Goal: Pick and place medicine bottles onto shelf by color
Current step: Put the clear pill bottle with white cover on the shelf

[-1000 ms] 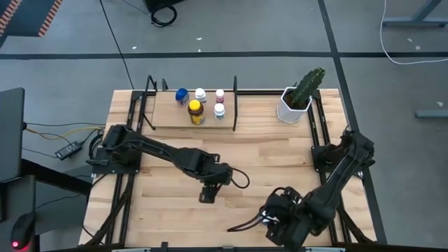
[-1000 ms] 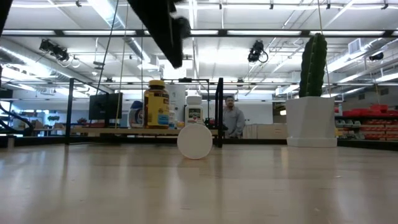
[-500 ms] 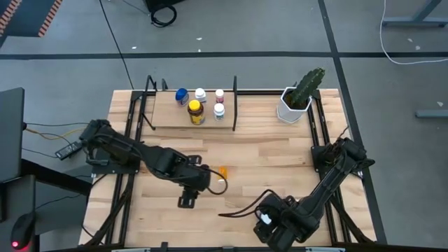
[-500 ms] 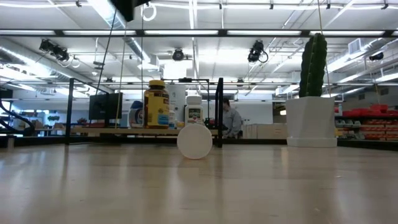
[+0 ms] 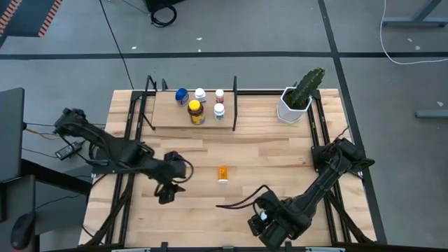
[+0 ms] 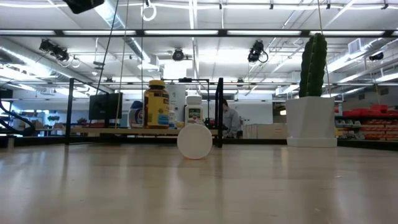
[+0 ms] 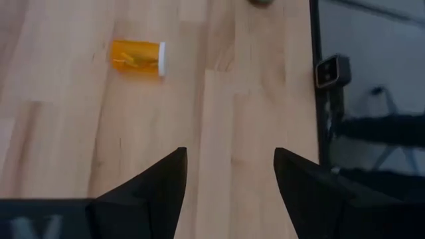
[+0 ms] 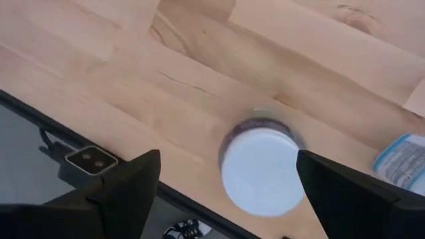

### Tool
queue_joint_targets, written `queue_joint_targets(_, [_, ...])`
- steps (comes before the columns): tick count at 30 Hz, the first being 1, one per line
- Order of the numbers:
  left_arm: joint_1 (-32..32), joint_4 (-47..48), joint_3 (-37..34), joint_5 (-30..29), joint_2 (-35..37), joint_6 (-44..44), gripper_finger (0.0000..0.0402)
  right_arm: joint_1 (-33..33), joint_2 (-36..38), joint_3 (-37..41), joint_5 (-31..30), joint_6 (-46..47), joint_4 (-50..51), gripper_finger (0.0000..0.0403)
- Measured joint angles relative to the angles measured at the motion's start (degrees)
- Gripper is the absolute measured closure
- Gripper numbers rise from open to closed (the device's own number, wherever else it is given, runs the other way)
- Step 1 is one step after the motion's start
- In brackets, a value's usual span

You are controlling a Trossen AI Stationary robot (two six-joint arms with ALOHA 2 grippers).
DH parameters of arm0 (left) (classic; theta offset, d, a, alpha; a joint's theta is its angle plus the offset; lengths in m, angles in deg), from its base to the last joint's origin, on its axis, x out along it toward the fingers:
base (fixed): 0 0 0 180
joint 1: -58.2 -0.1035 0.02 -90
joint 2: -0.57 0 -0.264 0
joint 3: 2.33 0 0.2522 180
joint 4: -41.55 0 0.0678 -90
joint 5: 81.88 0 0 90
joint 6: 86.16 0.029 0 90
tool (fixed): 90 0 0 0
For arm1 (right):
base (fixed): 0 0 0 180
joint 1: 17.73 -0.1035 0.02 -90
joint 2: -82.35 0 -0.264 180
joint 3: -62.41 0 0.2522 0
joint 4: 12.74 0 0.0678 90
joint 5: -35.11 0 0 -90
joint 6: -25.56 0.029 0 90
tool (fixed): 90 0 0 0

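My left hand [image 7: 229,176] spread, empty, near the orange bottle [image 5: 222,173] lying on the desk [image 5: 280,154]. Right hand [image 8: 226,189] spread over a white-capped bottle [image 8: 260,169].

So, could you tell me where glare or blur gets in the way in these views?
Low view: bright ceiling lights leave the cactus dark, and the near tabletop is soft. Right wrist view: the white-capped bottle is blurred. High view: evenly lit.
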Motion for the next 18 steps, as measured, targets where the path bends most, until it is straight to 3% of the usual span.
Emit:
queue_joint_targets(5, [3.3,-2.5,-2.2,-3.9,2.5,-5.2,0.0171,2.0,0.0,0.4,1.5,-0.8,-1.0,0.0045])
queue_joint_targets(12, [7.6,-2.5,-2.3,-8.1,2.2,-10.7,0.0171,4.5,-0.2,4.6,8.1,-3.0,-7.1,0.0057])
queue_joint_targets(18, [10.2,-2.6,-2.3,-11.1,2.2,-14.1,0.0171,6.0,0.0,4.6,9.7,-3.7,-5.7,0.0065])
